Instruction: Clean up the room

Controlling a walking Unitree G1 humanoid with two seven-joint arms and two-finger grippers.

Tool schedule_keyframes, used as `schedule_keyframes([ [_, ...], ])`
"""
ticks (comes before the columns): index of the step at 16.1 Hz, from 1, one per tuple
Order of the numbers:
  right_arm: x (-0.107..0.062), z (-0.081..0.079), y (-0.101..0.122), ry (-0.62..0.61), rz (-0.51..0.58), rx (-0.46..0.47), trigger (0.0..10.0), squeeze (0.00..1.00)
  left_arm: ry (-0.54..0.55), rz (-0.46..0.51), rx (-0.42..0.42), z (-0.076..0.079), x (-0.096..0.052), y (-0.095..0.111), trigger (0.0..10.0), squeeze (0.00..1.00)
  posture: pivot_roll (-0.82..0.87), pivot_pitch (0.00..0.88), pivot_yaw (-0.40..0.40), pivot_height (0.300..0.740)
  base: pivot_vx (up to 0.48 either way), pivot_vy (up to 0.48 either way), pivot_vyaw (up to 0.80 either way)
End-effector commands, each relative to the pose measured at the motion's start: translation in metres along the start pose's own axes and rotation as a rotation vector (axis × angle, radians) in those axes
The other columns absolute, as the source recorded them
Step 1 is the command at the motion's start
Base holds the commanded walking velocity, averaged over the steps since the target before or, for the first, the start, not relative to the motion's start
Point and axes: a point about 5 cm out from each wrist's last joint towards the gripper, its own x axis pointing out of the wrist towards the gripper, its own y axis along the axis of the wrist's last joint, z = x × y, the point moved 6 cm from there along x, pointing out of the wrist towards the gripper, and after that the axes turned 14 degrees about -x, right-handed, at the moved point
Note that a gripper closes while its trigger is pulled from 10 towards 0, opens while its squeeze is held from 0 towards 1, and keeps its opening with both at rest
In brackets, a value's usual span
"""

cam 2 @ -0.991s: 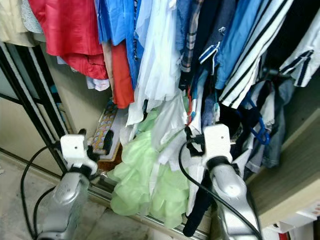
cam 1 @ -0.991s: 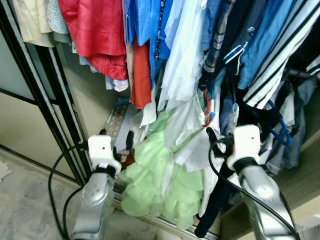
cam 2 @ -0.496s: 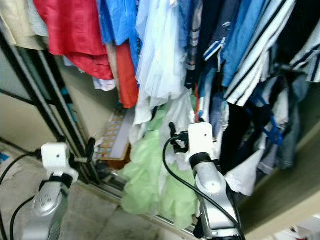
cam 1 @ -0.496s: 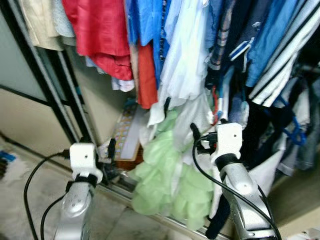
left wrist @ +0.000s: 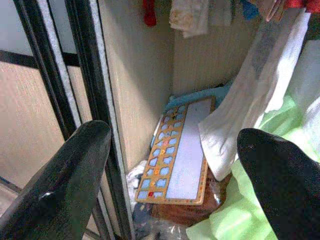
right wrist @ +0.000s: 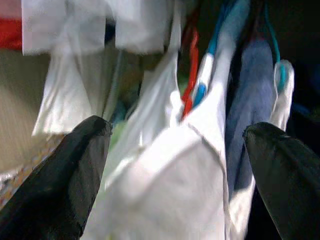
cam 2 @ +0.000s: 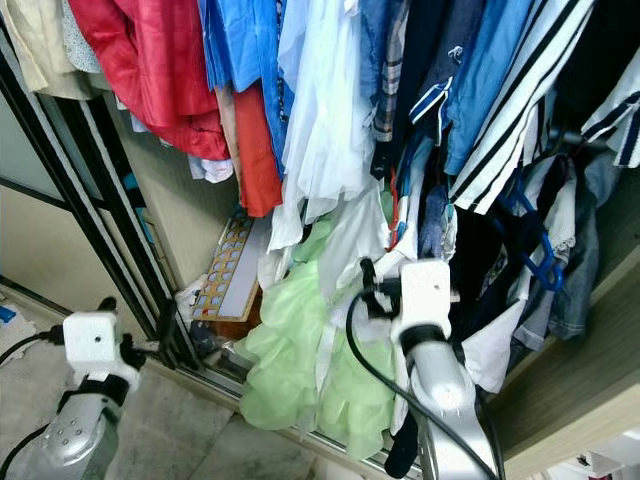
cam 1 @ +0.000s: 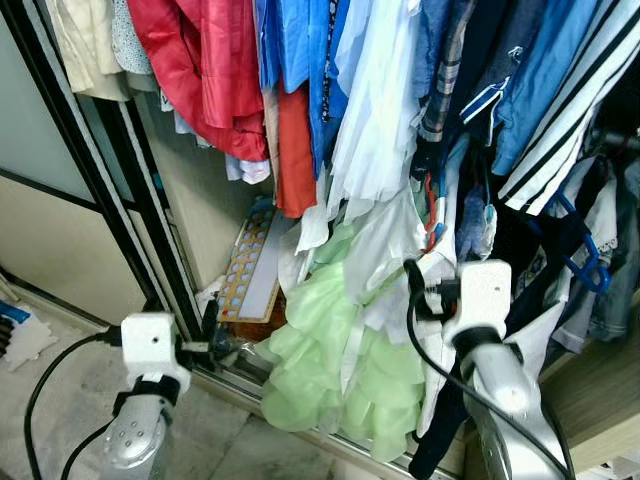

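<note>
Your right gripper (right wrist: 175,165), fingers spread and empty, faces a white garment (right wrist: 165,200) hanging low in the wardrobe; your left gripper (left wrist: 170,165), also spread, points at the patterned board (left wrist: 177,150) below. The cloth likely handles light and limp; pinch a bunched fold.

Red shirt (cam 1: 205,70), pale green ruffled dress (cam 1: 335,365), navy-and-white striped top (cam 1: 570,110).
</note>
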Motion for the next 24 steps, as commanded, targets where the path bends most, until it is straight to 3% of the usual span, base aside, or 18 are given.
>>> schedule_keyframes([
  [1, 0.001, 0.001, 0.007, -0.004, 0.014, -0.018, 10.0, 0.0, -0.045, -0.001, -0.003, 0.009, 0.005, 0.003, 10.0, 0.0, 0.01, 0.0, -0.023, 0.74, 0.0, 0.0, 0.8],
  [18, 0.012, 0.004, 0.017, -0.003, 0.034, -0.022, 10.0, 0.0, -0.071, 0.032, 0.03, 0.023, 0.018, 0.013, 10.0, 0.0, 0.01, 0.0, -0.021, 0.74, 0.0, 0.0, 0.8],
  [24, 0.021, 0.003, 0.023, -0.002, 0.057, -0.026, 10.0, 0.0, 0.003, 0.082, 0.063, 0.01, 0.025, 0.024, 10.0, 0.0, 0.02, 0.0, -0.018, 0.74, 0.0, 0.0, 0.8],
])
